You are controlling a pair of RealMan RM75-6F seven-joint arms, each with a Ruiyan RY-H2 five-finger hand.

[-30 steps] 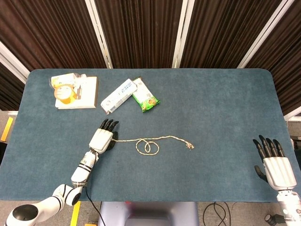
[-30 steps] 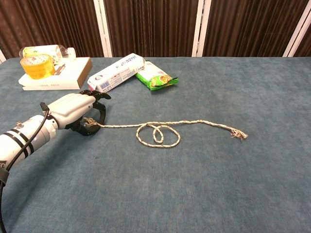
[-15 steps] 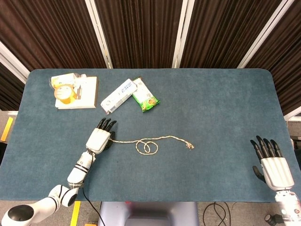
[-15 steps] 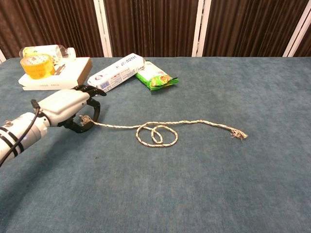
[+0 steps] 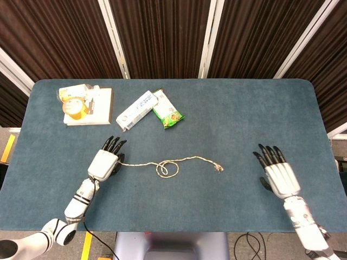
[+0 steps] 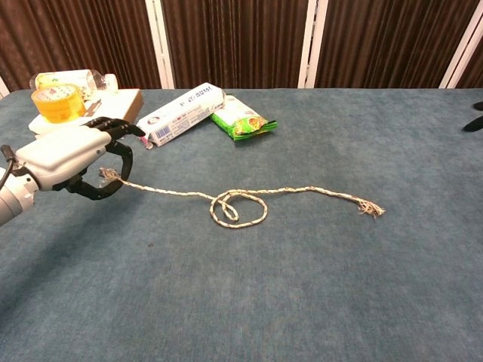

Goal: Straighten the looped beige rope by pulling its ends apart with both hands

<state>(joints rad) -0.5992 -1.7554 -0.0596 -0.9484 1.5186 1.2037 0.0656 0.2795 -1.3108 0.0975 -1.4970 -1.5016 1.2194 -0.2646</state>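
Observation:
The beige rope (image 5: 184, 160) (image 6: 302, 190) lies across the middle of the blue table with a small loop (image 5: 167, 169) (image 6: 238, 207) in it. My left hand (image 5: 104, 161) (image 6: 72, 153) pinches the rope's left end and holds it just above the cloth. The frayed right end (image 5: 218, 168) (image 6: 370, 209) lies free on the table. My right hand (image 5: 279, 174) is at the right with its fingers spread and nothing in it, well apart from the frayed end. The chest view shows only dark fingertips (image 6: 475, 123) of it at the right edge.
At the back left a white box (image 5: 100, 108) (image 6: 98, 113) carries a roll of yellow tape (image 5: 75, 108) (image 6: 56, 102) and a bottle. A white packet (image 5: 136, 110) (image 6: 181, 113) and a green snack bag (image 5: 168, 112) (image 6: 243, 117) lie behind the rope.
My left hand has pulled the rope's end further left and the loop has shrunk. My right hand has moved in from the right edge towards the rope's frayed end.

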